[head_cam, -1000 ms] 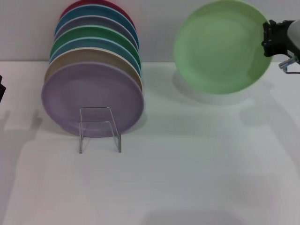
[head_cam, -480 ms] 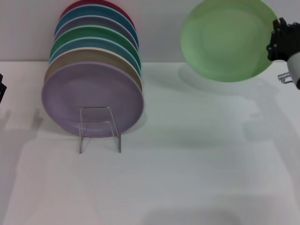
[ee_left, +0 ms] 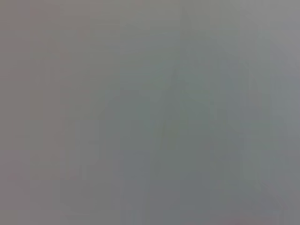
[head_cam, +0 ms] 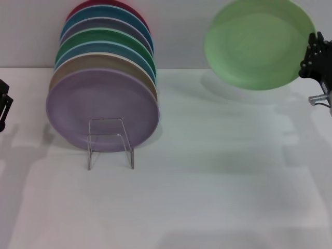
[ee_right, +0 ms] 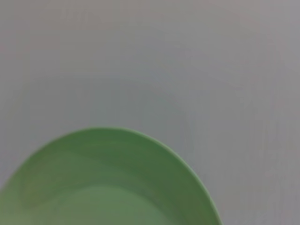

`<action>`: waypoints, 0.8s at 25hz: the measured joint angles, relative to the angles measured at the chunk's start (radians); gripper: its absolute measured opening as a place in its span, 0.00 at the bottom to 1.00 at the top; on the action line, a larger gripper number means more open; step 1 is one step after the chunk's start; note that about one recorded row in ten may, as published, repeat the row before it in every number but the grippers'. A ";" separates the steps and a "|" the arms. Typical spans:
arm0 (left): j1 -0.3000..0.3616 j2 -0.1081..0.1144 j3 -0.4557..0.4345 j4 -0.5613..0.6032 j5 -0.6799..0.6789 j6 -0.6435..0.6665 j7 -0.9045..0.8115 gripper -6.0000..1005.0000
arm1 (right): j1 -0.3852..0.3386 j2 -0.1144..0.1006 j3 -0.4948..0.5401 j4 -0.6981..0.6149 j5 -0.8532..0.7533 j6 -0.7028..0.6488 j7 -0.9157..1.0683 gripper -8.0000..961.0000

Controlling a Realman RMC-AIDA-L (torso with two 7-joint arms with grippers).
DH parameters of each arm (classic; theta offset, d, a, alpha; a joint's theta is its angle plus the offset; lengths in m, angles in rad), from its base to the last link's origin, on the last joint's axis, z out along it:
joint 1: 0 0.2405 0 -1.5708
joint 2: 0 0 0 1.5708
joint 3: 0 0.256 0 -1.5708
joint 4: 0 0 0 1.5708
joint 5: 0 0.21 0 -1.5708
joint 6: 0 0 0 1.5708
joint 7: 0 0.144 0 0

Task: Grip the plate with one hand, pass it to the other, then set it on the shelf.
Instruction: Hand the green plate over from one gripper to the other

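Note:
The pale mint green plate point(head_cam: 258, 44) is held in the air at the upper right of the head view, tilted toward me, above the white table. My right gripper point(head_cam: 311, 58) is shut on its right rim. The plate also fills the lower part of the right wrist view point(ee_right: 103, 183). The metal wire shelf point(head_cam: 110, 142) stands at the left of the table, in front of a leaning stack of plates. My left gripper point(head_cam: 3, 106) shows only as a dark part at the far left edge. The left wrist view shows only blank grey.
Several plates lean in a row behind the stand, a lavender plate point(head_cam: 101, 109) in front, then tan, blue, darker green and red ones. A pale wall runs behind the white table point(head_cam: 207, 197).
The right gripper has turned the green plate and moved it a little to the right. The left arm has come slightly further into view at the left edge.

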 joint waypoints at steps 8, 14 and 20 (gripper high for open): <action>0.032 0.000 0.091 0.000 0.002 0.101 -0.001 0.74 | 0.063 0.004 -0.049 -0.175 0.001 -0.166 0.153 0.03; 0.051 0.000 0.173 0.000 0.002 0.162 -0.001 0.74 | 0.008 0.007 -0.142 -0.147 0.001 -0.227 0.186 0.03; 0.061 -0.002 0.240 0.000 0.001 0.168 0.010 0.74 | -0.090 0.008 -0.262 -0.080 0.005 -0.282 0.188 0.03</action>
